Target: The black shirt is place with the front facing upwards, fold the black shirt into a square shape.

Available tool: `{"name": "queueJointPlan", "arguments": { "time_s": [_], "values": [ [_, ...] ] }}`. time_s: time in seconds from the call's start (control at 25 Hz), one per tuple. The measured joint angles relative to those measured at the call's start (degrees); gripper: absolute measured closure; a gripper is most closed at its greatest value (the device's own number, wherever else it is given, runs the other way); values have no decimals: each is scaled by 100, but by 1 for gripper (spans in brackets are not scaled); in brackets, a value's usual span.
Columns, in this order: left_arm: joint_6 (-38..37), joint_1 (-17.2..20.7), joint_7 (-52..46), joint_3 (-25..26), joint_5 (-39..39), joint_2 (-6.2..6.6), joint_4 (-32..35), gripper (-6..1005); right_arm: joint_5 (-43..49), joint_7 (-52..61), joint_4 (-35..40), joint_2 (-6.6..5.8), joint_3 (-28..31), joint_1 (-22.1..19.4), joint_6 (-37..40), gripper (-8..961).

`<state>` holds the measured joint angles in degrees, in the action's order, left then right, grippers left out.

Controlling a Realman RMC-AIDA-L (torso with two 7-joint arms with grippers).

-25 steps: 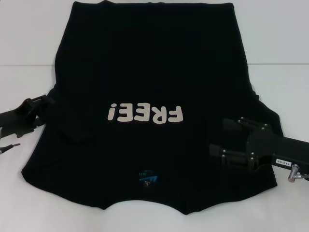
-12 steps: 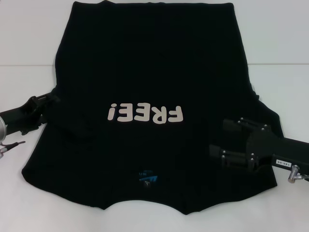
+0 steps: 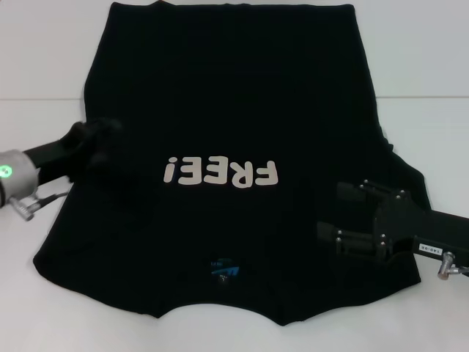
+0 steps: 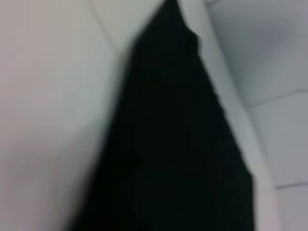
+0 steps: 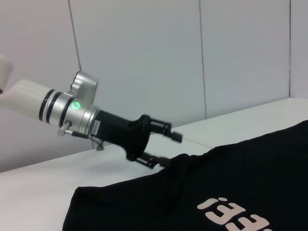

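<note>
The black shirt (image 3: 234, 88) lies spread on the white table (image 3: 425, 66), front up, its white letters "FREE!" (image 3: 220, 174) upside down to me and its blue neck label (image 3: 223, 269) near the front. My left gripper (image 3: 102, 136) is at the shirt's left edge by the sleeve. The right wrist view shows that left gripper (image 5: 173, 149) with its fingers apart, the lower one against a raised hump of black shirt (image 5: 250, 173). Blurred black shirt (image 4: 178, 154) fills the middle of the left wrist view. My right gripper (image 3: 337, 211) hovers open over the shirt's right front part, holding nothing.
Bare white table (image 3: 44, 44) surrounds the shirt on the left, right and front. A grey wall (image 5: 144, 57) stands behind the table in the right wrist view.
My left gripper has moved right and a little farther away, from beside the sleeve onto the shirt's left edge. The right arm has stayed still.
</note>
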<state>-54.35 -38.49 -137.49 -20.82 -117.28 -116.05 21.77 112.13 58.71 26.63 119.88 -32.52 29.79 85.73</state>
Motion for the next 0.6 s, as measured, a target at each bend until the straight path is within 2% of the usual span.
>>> {"name": "queueJointPlan", "arguments": {
  "time_s": [0.28,0.44,0.6],
  "values": [
    [-428,-181,262,16,339,-65,-113,235,-20,0,0,0,2,0,15,68],
    [-749,-85,294,33,545,-2,-115,234,-31,0,0,-1,10,7,15,68],
    [-928,116,271,6,569,128,-84,243,-34,0,5,-6,24,20,15,68]
  ]
}}
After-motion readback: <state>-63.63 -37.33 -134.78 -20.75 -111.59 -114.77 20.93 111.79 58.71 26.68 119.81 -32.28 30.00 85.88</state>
